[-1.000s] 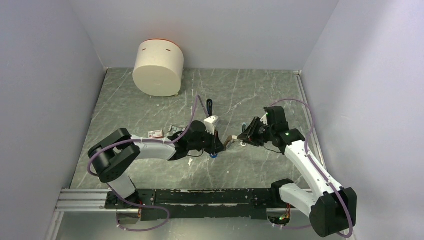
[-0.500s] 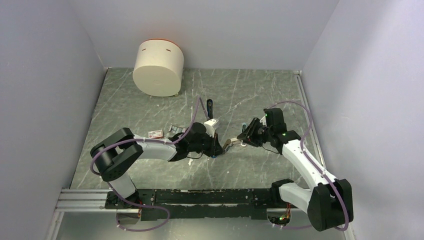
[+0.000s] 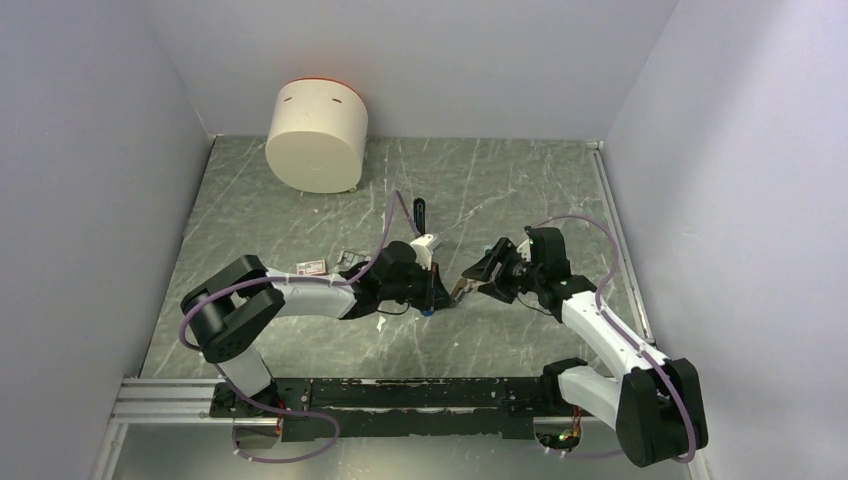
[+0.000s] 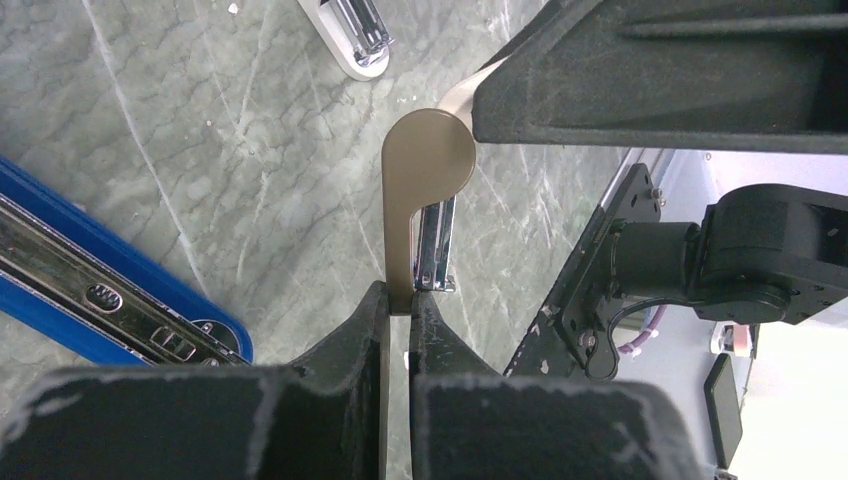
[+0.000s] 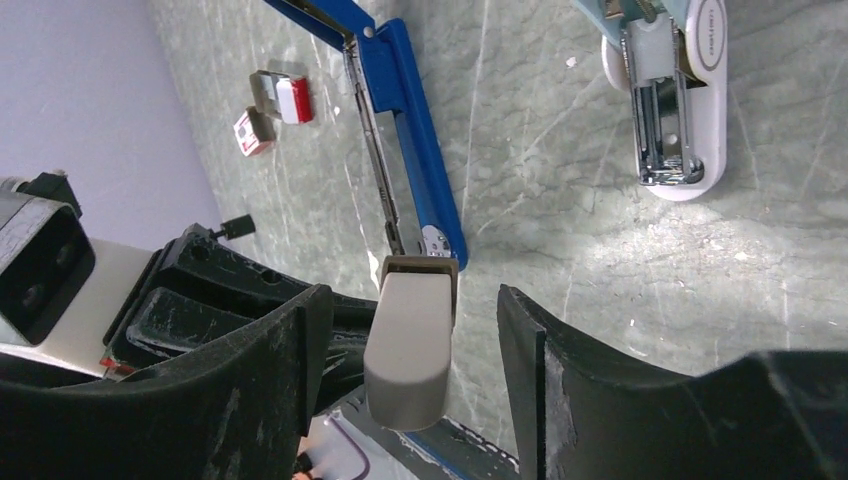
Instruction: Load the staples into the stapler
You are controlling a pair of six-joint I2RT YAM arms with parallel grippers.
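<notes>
Drum (image 3: 315, 135) sits far back at eleven o'clock on your tabletop (image 3: 500, 190). The staples (image 3: 311, 267) lie at nine o'clock of your left claw (image 4: 400, 300), well apart from it. From your right wrist camera, the oblong piece (image 5: 410, 350) hangs between the fingers of the right claw (image 5: 415, 295), touching neither; the stapler (image 5: 410, 130) lies beyond at twelve, a second oblong piece (image 5: 670, 110) at one.

stapler (image 4: 120, 300): cut by the left wrist view's edge; from above, its middle hidden under the left arm (image 3: 320, 295).
tan piece (image 4: 425, 170): lower end hidden between the left jaws.
staples (image 3: 312, 267): label too small to read.
</notes>
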